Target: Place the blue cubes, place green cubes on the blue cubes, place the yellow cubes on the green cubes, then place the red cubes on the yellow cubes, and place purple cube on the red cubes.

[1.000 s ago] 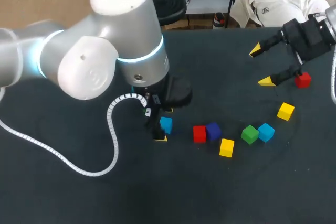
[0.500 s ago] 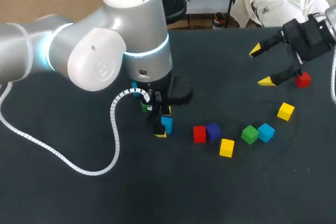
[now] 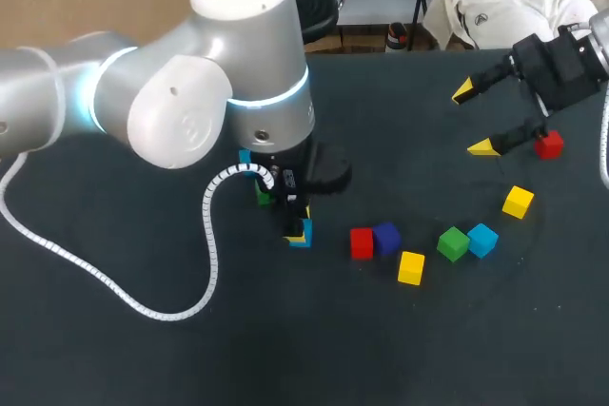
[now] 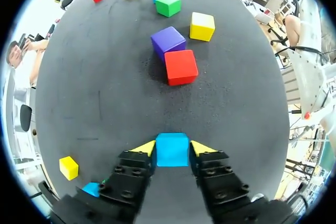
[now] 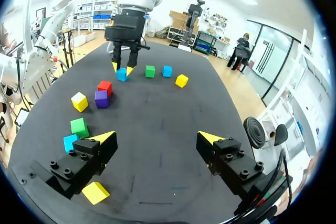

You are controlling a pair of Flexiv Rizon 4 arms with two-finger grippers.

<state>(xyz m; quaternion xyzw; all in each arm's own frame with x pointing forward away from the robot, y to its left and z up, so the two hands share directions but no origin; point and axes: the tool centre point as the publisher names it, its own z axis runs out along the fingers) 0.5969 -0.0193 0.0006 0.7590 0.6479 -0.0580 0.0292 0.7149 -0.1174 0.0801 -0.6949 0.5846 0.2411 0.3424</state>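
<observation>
Blue cube (image 4: pixel 171 149) sits pinched between the yellow tips of the left gripper (image 4: pixel 172 148), low on the dark table (image 3: pixel 143 358). Just to the right, a red cube (image 3: pixel 361 242) touches the purple cube (image 3: pixel 386 237), then comes a yellow cube (image 3: pixel 453 243). Farthest right, the right gripper (image 3: pixel 473 120) hangs with its fingers spread wide.
</observation>
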